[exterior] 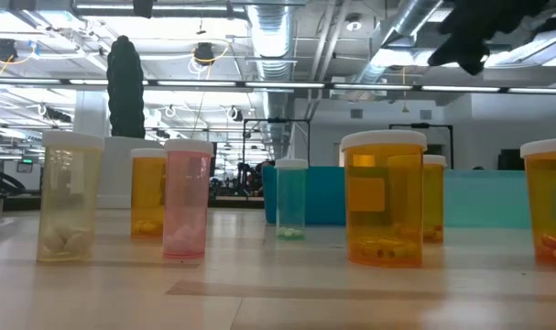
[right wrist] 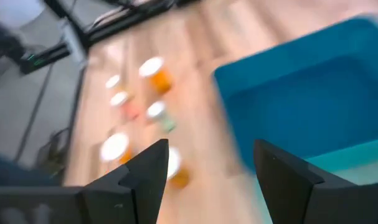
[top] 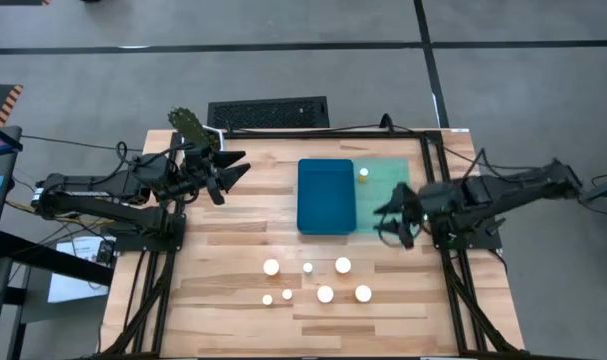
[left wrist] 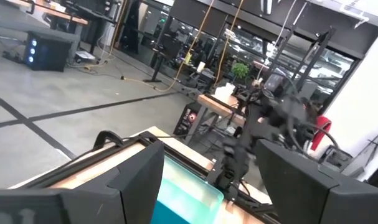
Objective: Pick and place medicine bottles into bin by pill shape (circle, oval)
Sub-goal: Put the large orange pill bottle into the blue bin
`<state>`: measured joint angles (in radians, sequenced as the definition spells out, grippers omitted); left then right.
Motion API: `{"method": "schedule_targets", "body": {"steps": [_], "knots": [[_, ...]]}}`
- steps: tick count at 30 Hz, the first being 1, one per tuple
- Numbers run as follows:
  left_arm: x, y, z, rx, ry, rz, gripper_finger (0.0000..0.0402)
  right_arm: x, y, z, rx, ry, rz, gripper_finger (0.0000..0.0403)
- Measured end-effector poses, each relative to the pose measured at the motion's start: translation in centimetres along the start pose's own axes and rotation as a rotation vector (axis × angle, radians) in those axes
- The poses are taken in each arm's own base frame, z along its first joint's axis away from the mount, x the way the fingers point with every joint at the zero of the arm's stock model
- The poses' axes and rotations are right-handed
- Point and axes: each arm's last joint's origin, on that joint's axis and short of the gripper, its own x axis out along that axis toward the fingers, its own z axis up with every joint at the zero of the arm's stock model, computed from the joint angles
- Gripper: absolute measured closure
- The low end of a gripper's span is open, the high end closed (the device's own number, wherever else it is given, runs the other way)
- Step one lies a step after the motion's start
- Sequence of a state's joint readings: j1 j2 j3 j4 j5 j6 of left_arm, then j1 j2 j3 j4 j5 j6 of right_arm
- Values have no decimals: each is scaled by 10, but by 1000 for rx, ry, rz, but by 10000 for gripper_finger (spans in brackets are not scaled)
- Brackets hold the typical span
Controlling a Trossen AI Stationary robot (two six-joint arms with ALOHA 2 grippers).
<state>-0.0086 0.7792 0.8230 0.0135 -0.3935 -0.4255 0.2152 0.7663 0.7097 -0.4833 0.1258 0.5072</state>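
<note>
pill shapes in medicine bottles [top: 325, 294] too small, rightmost bottle [exterior: 549, 203] cropped

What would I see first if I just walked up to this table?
First, the cluster of white-capped medicine bottles standing together near the table's front edge. Behind them lie a dark blue bin and a pale green bin side by side, with one bottle already in the green bin. The left gripper and right gripper, both open, hang empty on either side.
</note>
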Motion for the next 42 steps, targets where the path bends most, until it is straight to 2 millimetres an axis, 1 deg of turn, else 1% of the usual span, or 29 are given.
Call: {"method": "schedule_targets", "body": {"steps": [4,10,15,20,25,28,30,38,42], "knots": [[0,0,0,0,-2,4,154,10,26,-18,11,88,46,163],[0,0,0,9,-2,5,154,28,59,-49,-15,170,23,163],[0,0,0,35,-2,5,154,43,77,-71,-49,222,10,159],[0,0,0,48,-2,6,154,60,91,-86,-74,241,35,129],[0,0,0,49,-2,6,154,75,97,-96,-129,248,38,92],[0,0,0,49,-2,6,154,83,98,-102,-151,261,25,79],[0,0,0,48,-2,6,154,88,97,-106,-170,278,7,77],[0,0,0,44,4,-9,154,109,103,-119,-169,281,30,81],[0,0,0,39,6,-11,154,115,101,-126,-166,307,7,80]]}}
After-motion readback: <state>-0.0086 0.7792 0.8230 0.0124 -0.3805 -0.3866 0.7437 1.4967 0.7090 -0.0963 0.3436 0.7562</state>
